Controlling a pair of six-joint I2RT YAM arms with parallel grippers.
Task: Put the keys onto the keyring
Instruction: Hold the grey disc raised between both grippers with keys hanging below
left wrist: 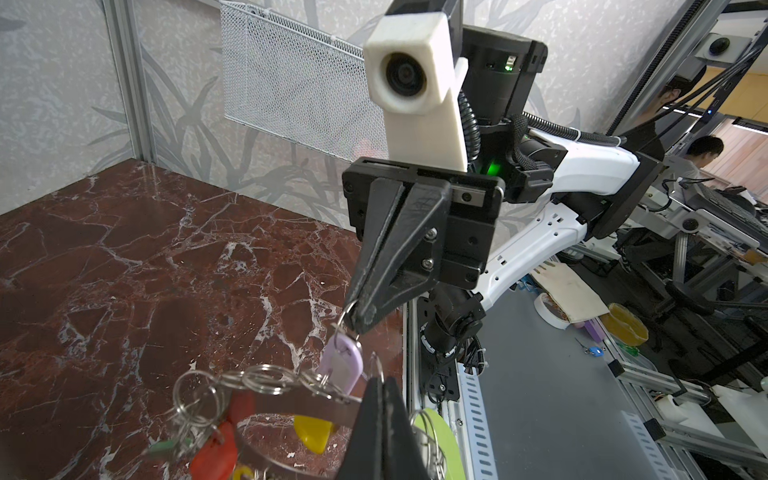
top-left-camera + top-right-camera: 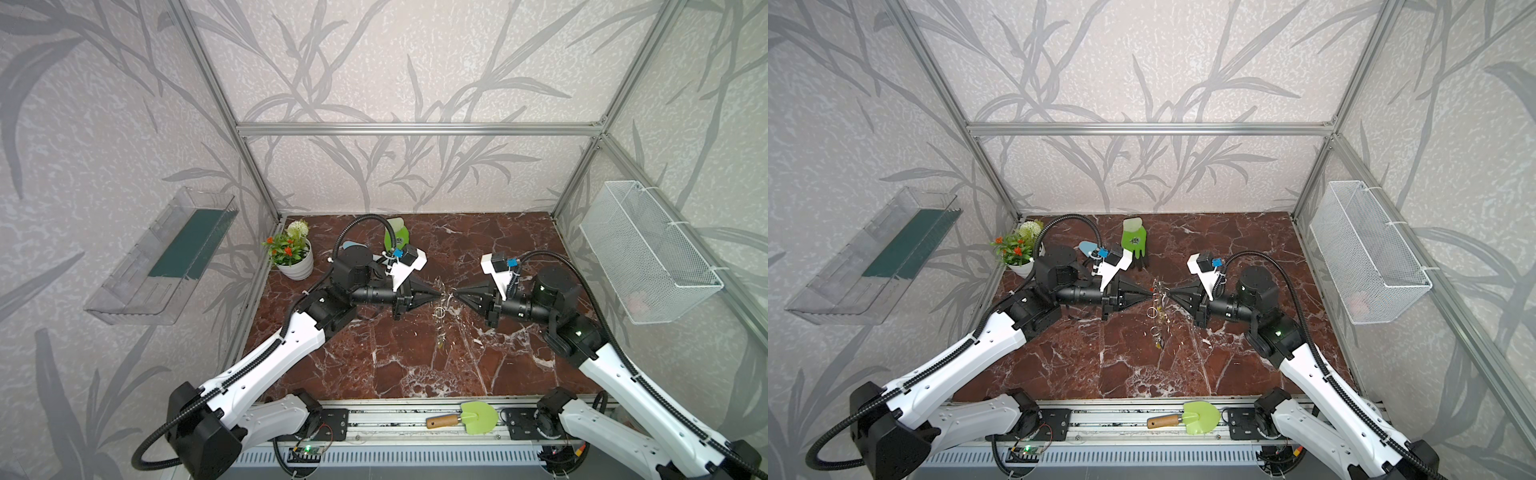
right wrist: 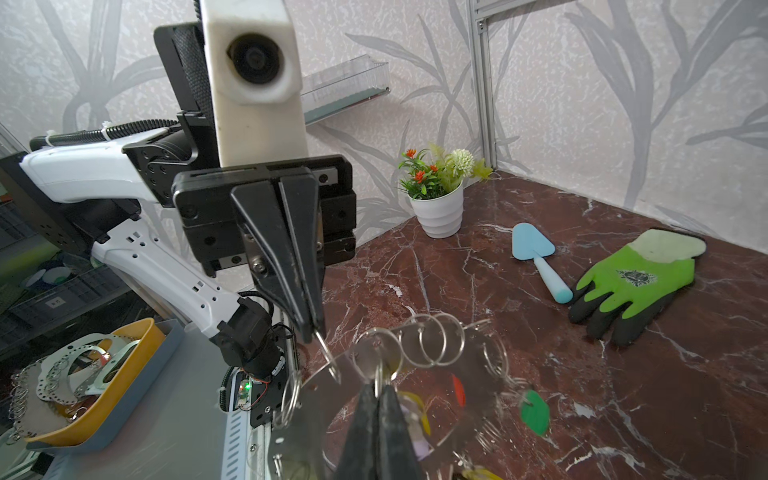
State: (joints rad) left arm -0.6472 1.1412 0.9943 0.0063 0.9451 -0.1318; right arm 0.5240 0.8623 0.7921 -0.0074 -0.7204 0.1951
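Mid-task: keyring held in the air between the two grippers, over the middle of the table.
Left gripper is pressed shut on a wire loop at the keyring's rim; right gripper pinches the split ring of the lilac key. Cannot tell whether that key is hooked on yet. Hanging from the keyring, by the look of it: red key, green key, yellow key; perhaps a second yellow at the frame edge, unsure. Count: one keyring, four or five keys in view. About three loops on the rim look bare, so work likely remains.
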